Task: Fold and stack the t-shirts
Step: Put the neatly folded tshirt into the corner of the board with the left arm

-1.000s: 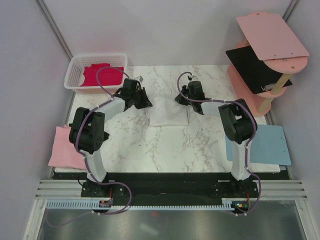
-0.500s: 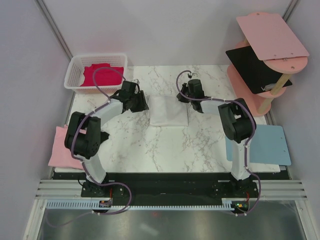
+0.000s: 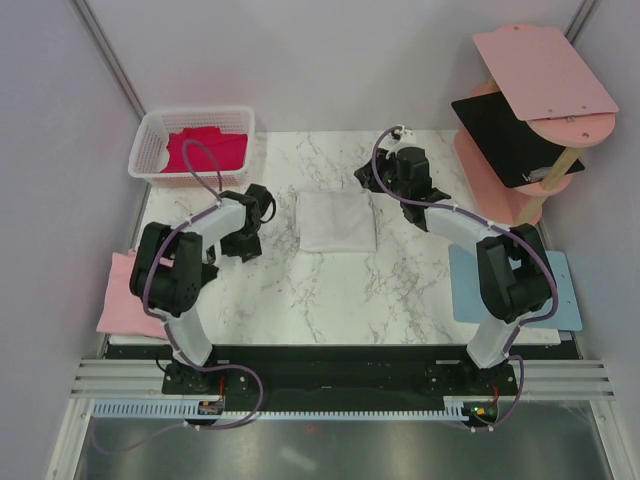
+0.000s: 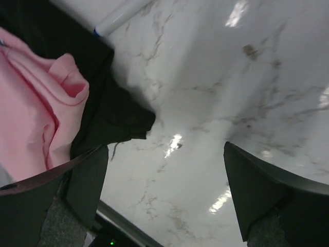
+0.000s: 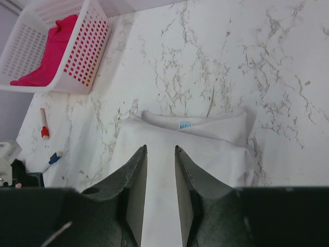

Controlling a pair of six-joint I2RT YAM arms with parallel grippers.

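Handling the white t-shirt [image 3: 337, 221]: soft, light and limp. It lies folded into a neat rectangle at the middle of the marble table [image 3: 300, 300], between the two arms. Lifted by one corner, it would probably sag and fall open.
Where to take hold: in my judgement at the left and right folded edges, pinching through all the layers, one gripper to each side, so the fold holds.
Surface: the marble looks smooth and glossy, so the cloth should slide rather than snag. A finger could slip under an edge.
Fragility: none to speak of; the risk is a spoiled fold, not damage.
Other t-shirts: the magenta-red t-shirt [image 3: 205, 150] is bunched in the white basket [image 3: 148, 135] at far left. The light pink t-shirt [image 3: 125, 295] lies at the near left, hanging over the table's edge. The black t-shirt [image 3: 500, 135], if that flat dark piece is it, rests on the pink shelf [image 3: 545, 70] at far right.
Left gripper [image 4: 167, 185]: jaws spread wide, released, with a corner of black cloth and bare marble between them. It sits left of the white t-shirt and apart from it.
Right gripper [image 5: 160, 150]: jaws a narrow gap apart, grasping nothing. It hangs over the far edge of the white t-shirt. The tips do not touch the cloth.
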